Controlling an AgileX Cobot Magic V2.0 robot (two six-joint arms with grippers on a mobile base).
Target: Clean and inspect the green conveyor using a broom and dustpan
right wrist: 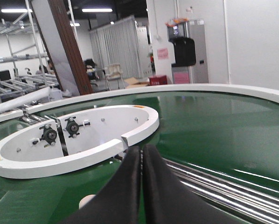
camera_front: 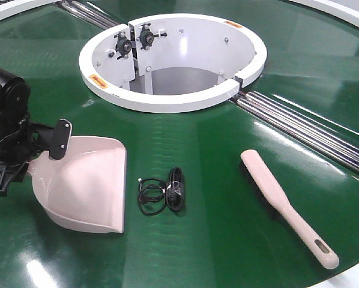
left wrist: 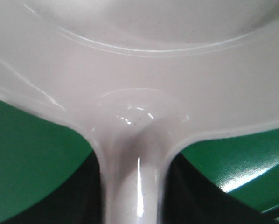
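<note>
A: Front view, status?

B: The left gripper (camera_front: 46,146) sits at the handle end of the wide pale pink plastic dustpan (camera_front: 86,186), which rests flat on the glossy dark-green conveyor belt (camera_front: 215,246). The long narrow pale pink hand broom (camera_front: 287,207) lies alone on the belt, well apart to the right. A coiled black cable (camera_front: 164,193) lies between the two. Behind them are the white ring-shaped housing (camera_front: 167,101) and silver rollers (camera_front: 305,129).

A: Left wrist view?

B: The dustpan (left wrist: 139,70) fills the frame. Its handle runs between two dark fingers (left wrist: 83,205) that appear clasped on it. Green belt (left wrist: 32,154) shows on both sides.

A: Right wrist view?

B: The right gripper (right wrist: 141,151) is raised over the belt (right wrist: 214,135), its fingers (right wrist: 125,186) pressed together with nothing held.

A: Progress?

B: Judged early. The dustpan is in hand, but the broom is not yet taken, the cable is not swept in, and inspection is pending.
</note>
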